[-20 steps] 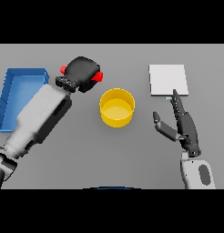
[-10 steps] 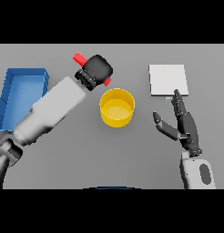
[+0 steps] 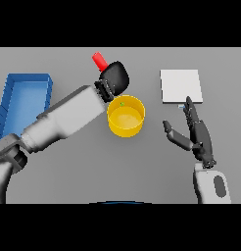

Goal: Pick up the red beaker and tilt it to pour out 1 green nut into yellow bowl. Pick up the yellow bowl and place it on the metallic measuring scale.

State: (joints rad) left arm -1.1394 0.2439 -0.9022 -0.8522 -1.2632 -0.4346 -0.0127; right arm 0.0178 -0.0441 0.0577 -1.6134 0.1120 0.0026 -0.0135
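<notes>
Where the left hand (image 3: pixel 115 78) hangs just behind the far rim of the yellow bowl (image 3: pixel 126 116) in the head view, its fingers are wrapped round the red beaker (image 3: pixel 98 61), and the dark palm hides most of that beaker, so only a red end sticks out up and to the hand's left. A small green nut (image 3: pixel 122 104) shows just below the hand, inside the bowl near its far rim. Left of that arm a blue tray (image 3: pixel 25 98) is partly covered. The right hand (image 3: pixel 195 133), fingers straight and spread, holds nothing; the metallic measuring scale (image 3: pixel 180 86) lies just beyond its fingertips.
</notes>
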